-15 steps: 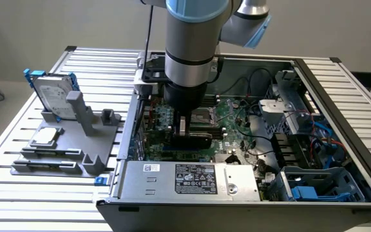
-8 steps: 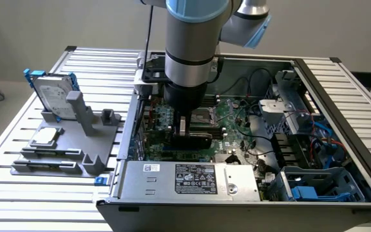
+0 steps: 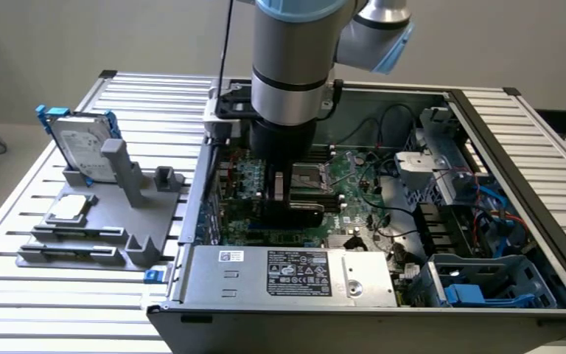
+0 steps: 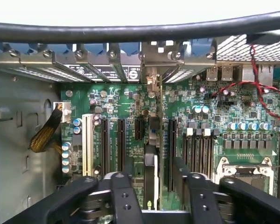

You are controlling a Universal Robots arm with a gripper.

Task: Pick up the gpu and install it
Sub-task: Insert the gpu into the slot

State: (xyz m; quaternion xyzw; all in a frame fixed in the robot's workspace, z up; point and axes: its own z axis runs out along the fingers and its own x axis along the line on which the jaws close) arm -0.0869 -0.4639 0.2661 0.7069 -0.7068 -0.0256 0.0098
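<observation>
Nearest item: my hand, black metal, lowered inside the open grey steel computer case. Grip state: I cannot tell. The card sits within its span, but contact on either face is not plain.

Item, the gpu: thin rectangular expansion card with a glossy black shroud, seen edge-on and upright. Location: directly under my hand and centred in it, not off to either side.

Long axis: runs straight away from my wrist toward the case's rear row of silver slot brackets. Its own metal end bracket meets that row.

Lie: parallel to the long black expansion slots on the green motherboard, with one such slot on either side of it. Whether its lower edge is seated in a slot or just above one, I cannot tell.

Judgement: the governing relation is card against slot line, and it looks square, with no visible skew.

Elsewhere: silver hard drive with blue frame, upright in a grey stand on the slatted aluminium counter. It is well apart from my hand, toward the exterior view's left of the case.
</observation>
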